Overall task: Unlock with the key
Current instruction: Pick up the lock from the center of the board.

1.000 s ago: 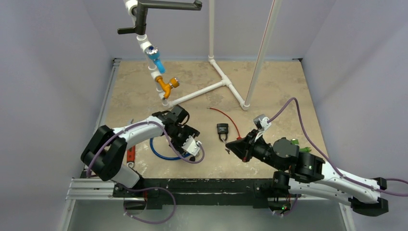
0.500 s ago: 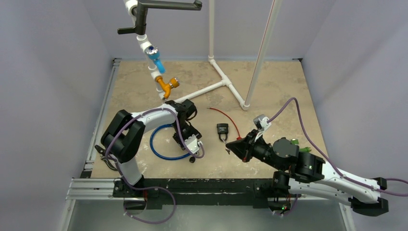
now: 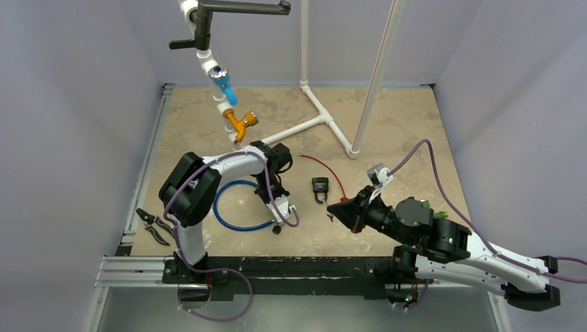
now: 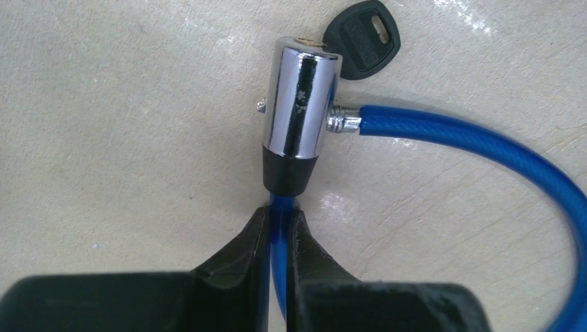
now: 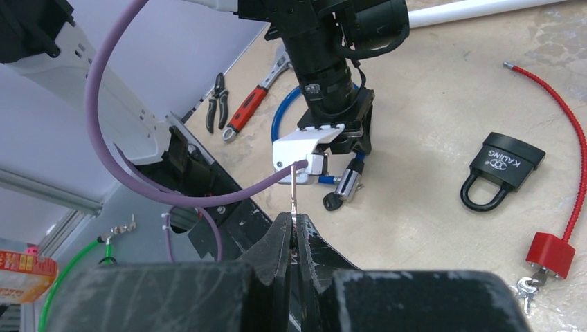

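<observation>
Left wrist view: the chrome lock cylinder (image 4: 299, 104) lies flat on the table (image 4: 104, 138). Its long axis runs straight away from the left gripper (image 4: 278, 228), and a black-headed key (image 4: 363, 38) lies on the table by the far end. The jaws are pinched on the blue cable (image 4: 450, 135) just behind the cylinder's black collar. From above, the left arm is folded, its wrist aimed down at the table. The right gripper (image 5: 293, 228) reaches in high from the right, clamped on a thin silver key (image 5: 295, 197) that points toward the lock.
</observation>
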### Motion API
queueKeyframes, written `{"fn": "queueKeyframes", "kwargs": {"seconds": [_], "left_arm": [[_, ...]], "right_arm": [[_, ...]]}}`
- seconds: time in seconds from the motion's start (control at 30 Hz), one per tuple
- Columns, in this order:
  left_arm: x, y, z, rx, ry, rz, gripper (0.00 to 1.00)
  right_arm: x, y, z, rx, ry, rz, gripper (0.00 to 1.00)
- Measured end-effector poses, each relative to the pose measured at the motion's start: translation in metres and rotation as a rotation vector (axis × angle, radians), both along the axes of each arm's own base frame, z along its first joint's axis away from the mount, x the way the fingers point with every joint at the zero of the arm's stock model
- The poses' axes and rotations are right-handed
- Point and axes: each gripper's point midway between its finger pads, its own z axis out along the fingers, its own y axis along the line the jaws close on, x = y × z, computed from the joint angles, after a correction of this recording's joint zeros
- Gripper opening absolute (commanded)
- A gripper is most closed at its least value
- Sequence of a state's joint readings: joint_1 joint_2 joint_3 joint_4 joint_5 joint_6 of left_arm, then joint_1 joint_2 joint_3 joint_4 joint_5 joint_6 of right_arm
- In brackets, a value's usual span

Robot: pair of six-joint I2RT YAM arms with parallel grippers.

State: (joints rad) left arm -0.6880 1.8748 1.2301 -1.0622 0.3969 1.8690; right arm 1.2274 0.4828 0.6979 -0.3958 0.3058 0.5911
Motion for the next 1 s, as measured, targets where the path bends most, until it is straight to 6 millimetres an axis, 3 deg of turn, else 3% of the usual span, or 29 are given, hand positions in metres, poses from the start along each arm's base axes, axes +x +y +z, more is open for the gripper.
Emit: {"fn": "queueKeyframes", "kwargs": {"seconds": [0.2,0.3,0.4,0.5,0.73,1.0], "left_arm": [[0.003,0.000,0.002,-0.012,-0.039,0.070,0.00],[0.000,0.004,0.014,-0.043,-0.085,0.112,0.00],[-0.005,0.009,0.047,-0.115,-0.162,0.165,0.00],[-0.014,0.014,0.101,-0.253,-0.284,0.193,0.00],[-0.062,0.036,0.204,-0.586,-0.485,0.231,0.00],[-0.111,0.070,0.277,-0.833,-0.595,0.302,0.00]], "right_arm": [[0.000,0.000,-0.001,-0.005,0.002,0.000,0.00],[0.000,0.000,-0.001,-0.007,0.002,0.000,0.00],[0.001,0.002,0.001,-0.016,0.001,0.002,0.00],[0.002,0.009,0.009,-0.027,0.000,0.013,0.00],[-0.008,0.039,0.045,-0.021,0.004,0.131,0.00],[-0.033,0.088,0.095,-0.063,0.028,0.372,0.00]]}}
